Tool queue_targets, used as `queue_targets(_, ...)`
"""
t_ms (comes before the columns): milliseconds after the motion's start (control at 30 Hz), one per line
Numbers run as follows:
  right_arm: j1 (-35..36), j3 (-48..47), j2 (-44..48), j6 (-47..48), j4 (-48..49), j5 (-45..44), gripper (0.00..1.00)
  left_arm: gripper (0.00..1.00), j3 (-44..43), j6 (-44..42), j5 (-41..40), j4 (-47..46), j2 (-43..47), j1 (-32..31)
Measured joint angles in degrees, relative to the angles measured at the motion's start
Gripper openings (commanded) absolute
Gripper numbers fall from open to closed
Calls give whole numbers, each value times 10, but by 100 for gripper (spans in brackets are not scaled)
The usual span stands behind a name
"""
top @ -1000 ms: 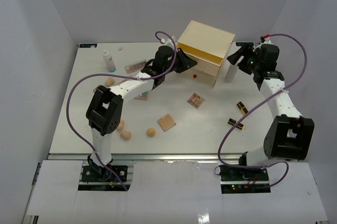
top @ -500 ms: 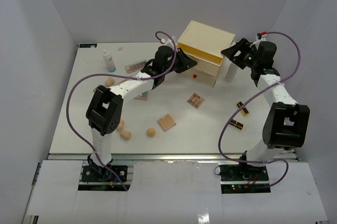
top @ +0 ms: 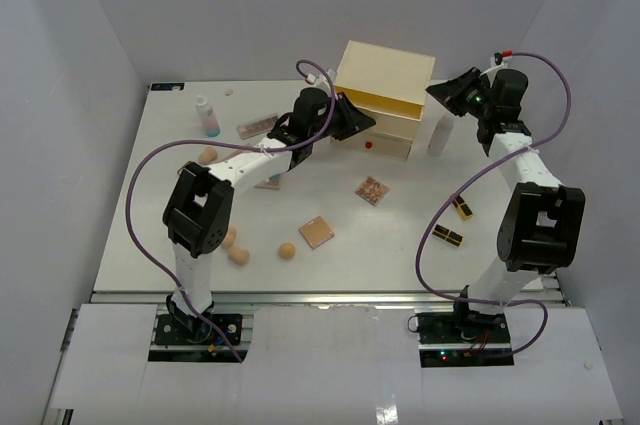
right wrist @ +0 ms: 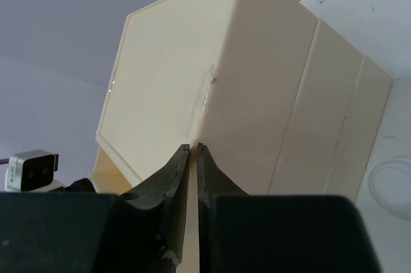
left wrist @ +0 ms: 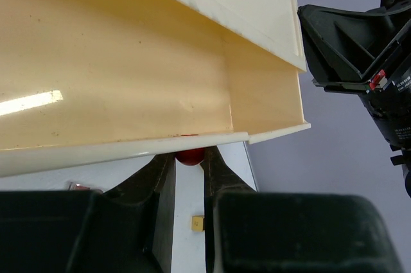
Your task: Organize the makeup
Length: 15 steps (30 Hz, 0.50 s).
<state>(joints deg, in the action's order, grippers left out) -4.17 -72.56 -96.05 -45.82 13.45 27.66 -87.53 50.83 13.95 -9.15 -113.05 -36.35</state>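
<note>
Sponges (top: 239, 255) of tan colour lie nearest to the arm bases: three together at the left front of the table (top: 360, 265), and a fourth further back on the left. To their right lies a peach compact (top: 316, 231), and behind it a small palette (top: 372, 190). Two lipstick tubes (top: 448, 235) lie on the right side, near each other but apart.

Further back, the left gripper (left wrist: 189, 157) stands narrow, its fingers closed on the red knob (left wrist: 191, 155) just under the front rim of the open drawer (left wrist: 128, 80). Of the drawer's inside, only a plain cream floor and walls show. The drawer belongs to the cream chest (top: 385, 70) at the far middle.

The right gripper (right wrist: 192, 149) is closed with nothing between its fingers, at the right rear of the chest; whether it touches the chest cannot be told.

A white bottle (top: 439, 133) stands just right of the chest. A second bottle (top: 208, 117) and a long palette (top: 257, 126) are at the far left. All this makeup is on the table, outside the chest.
</note>
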Motion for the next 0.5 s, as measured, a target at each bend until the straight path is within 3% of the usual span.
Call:
queue_targets(267, 2, -8, -18, -21, 17, 19, 11, 0, 91, -3, 0, -34, 59, 2)
queue_targets(500, 4, 8, -41, -8, -24, -6, 16, 0, 141, -10, 18, -16, 112, 4)
